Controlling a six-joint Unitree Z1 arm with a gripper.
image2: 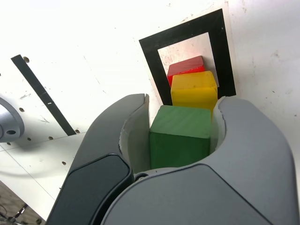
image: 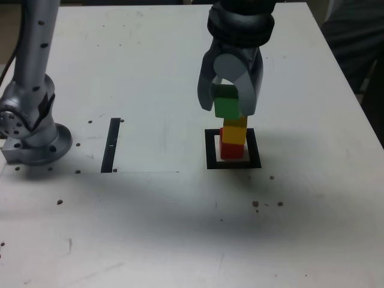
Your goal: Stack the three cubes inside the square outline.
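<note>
Above the square outline [image: 211, 150], the hand [image: 227, 103] grips the green cube [image: 227, 108]. It should centre over the yellow cube [image: 234, 131], lower gently, then release evenly without nudging the stack. Within the black border sits the red cube [image: 231, 150], carrying the yellow.

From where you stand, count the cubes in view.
3: the green cube between the jaws, the yellow cube on top of the red cube, and the red one inside the square outline. I see no others.
</note>
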